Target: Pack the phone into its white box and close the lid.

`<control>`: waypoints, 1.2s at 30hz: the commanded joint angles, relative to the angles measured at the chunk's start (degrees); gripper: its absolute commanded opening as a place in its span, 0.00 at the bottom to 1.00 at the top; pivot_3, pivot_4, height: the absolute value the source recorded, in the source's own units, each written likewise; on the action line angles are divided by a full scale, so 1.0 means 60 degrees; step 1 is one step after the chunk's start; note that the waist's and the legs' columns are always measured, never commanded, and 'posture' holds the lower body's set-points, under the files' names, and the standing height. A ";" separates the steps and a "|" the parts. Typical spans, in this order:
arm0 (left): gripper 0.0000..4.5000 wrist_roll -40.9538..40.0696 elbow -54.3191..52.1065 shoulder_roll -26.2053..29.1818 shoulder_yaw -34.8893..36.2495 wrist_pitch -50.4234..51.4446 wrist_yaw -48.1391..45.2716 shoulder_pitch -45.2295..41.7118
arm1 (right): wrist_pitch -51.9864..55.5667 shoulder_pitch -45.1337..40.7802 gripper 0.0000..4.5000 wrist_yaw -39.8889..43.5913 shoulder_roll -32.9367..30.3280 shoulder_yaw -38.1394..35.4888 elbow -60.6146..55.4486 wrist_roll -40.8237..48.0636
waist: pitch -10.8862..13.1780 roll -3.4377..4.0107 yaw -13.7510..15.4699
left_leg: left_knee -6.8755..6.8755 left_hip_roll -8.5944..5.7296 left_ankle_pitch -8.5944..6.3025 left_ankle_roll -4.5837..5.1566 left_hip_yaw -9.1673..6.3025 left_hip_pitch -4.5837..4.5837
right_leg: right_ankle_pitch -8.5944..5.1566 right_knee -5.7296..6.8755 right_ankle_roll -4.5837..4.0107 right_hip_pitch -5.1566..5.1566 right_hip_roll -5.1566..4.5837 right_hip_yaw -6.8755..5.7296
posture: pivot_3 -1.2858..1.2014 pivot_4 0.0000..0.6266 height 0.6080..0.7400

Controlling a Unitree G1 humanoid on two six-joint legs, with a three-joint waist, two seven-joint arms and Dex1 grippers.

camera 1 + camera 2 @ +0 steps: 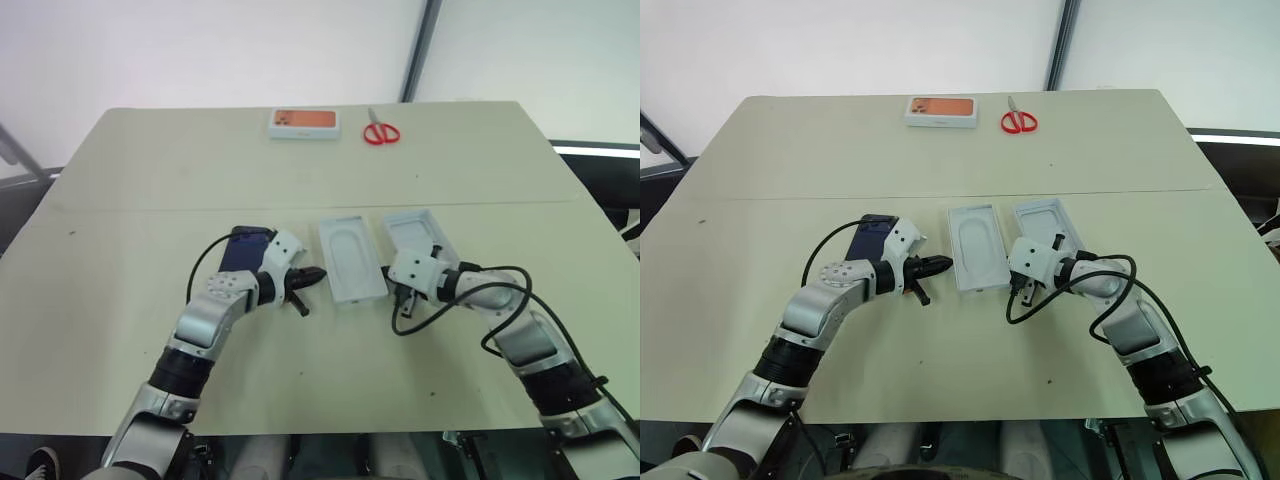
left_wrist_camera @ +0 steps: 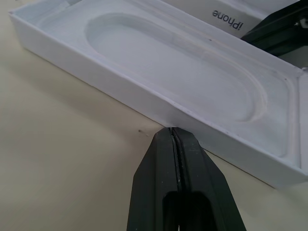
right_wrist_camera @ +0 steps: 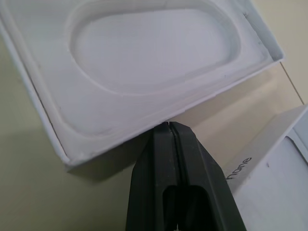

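The phone (image 1: 243, 248) lies flat on the surface (image 1: 150, 170) at about 9 o'clock from the white box (image 1: 350, 258), partly hidden behind the left wrist. The box sits open at the middle, an oval recess pressed into its floor. The lid (image 1: 412, 232) rests just beside it at 3 o'clock, open side up

The left claw (image 1: 308, 275) is pinched fully together and empty, its tip at the box's long side wall. The right claw (image 1: 1021, 287) is likewise pressed together on nothing, its tip against the box's other long side wall

The phone looks stiff, dense and smooth, so it is likely to slip in a shallow pinch; gripping it across its two long edges near the middle seems safest, away from the camera bump. The box and lid look like light, thin card, probably sliding at a nudge and denting under a hard squeeze, so the lid's walls are the better hold

At 12 o'clock, well apart, lie an orange-pictured closed box (image 1: 304, 122) and red scissors (image 1: 381, 132)
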 commanded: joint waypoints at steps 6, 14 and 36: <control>0.01 -0.0560 -0.1493 0.0350 0.0256 0.0690 -0.0115 0.0513 | 0.0393 0.0949 0.00 0.0460 -0.0200 -0.0310 -0.1983 0.0802 | 0.0001 0.0000 -0.0013 | -0.0003 0.0004 0.0000 0.0000 0.0001 0.0000 | 0.0000 0.0001 0.0000 -0.0004 0.0002 0.0001 | 0.52 0.24 1.00; 0.01 -0.1062 -0.2664 0.0594 0.0238 0.1017 -0.0201 0.1135 | 0.0261 0.1116 0.00 0.0373 -0.0286 -0.0275 -0.2174 0.0712 | 0.0000 0.0000 0.0003 | -0.0003 0.0005 0.0000 -0.0001 0.0000 0.0000 | -0.0001 0.0001 -0.0001 -0.0003 0.0001 0.0001 | 0.52 0.24 1.00; 0.01 -0.1199 -0.2417 0.1023 0.0791 0.0981 0.0040 0.1126 | 0.0318 0.0746 0.00 0.0712 -0.0727 -0.0648 -0.2056 0.1144 | 0.0001 0.0000 0.0001 | -0.0003 0.0004 0.0000 -0.0001 0.0003 0.0000 | -0.0001 0.0001 -0.0001 -0.0004 -0.0003 0.0001 | 0.52 0.24 1.00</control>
